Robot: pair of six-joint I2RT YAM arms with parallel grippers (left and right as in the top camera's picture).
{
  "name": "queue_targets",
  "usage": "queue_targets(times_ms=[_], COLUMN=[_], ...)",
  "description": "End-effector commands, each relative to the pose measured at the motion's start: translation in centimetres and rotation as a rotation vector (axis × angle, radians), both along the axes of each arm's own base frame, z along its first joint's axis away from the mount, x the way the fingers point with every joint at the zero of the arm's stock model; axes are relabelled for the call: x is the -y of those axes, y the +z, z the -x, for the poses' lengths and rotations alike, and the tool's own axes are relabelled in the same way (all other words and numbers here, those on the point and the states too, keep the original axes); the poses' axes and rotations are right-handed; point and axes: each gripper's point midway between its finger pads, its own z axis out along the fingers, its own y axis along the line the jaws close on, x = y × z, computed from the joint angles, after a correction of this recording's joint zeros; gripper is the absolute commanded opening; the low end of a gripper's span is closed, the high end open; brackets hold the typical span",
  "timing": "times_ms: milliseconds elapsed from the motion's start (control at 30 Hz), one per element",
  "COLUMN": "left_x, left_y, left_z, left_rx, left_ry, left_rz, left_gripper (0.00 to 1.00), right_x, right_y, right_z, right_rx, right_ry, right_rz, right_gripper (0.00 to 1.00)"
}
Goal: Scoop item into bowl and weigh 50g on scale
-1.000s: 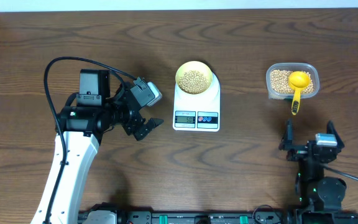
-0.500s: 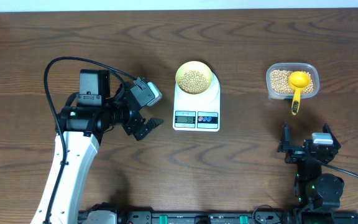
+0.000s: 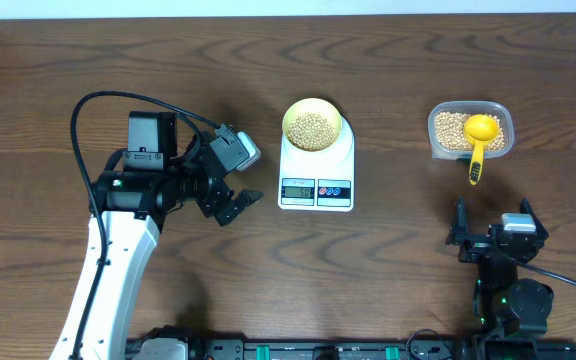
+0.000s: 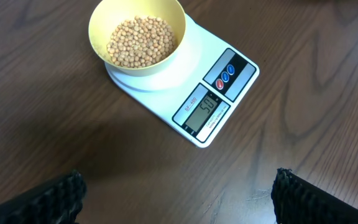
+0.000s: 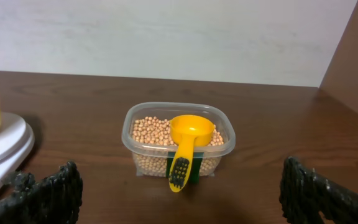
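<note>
Beans (image 4: 138, 40) unmoved in bowl (image 4: 96, 28); right arm (image 3: 509, 298) still.

Overhead looks down; both wrists apparently share the scale (image 4: 197, 74).

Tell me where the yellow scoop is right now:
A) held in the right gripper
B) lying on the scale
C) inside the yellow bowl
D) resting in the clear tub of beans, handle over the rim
D: the scoop rests on the beans inside the clear tub, with its handle hanging over the near rim.
</note>
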Motion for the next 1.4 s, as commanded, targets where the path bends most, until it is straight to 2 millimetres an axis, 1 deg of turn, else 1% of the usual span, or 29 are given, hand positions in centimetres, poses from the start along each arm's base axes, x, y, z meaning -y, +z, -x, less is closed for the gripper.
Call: queue_targets(times_ms=[0, 1333, 1367], left_x=[-0.21, -0.21, -0.69], left_y=[-0.21, -0.14, -0.32], left_z=[-0.15, -0.12, -0.3], left_rx=[0.004, 0.006, 0.012], left_ry=[-0.004, -0.004, 0.012], left_rz=[-0.011, -0.011, -0.039], left_gripper=[0.97, 0.98, 0.98], right_x=[-0.05, -0.05, -0.05], right_y=[-0.01, -0.01, -0.01], right_z=[0.03, 0.03, 0.03], right_rx=[0.001, 0.001, 0.001], right_ry=[0.0, 0.0, 0.0], right_rz=[0.01, 0.01, 0.01], right_gripper=[0.99, 0.99, 0.99])
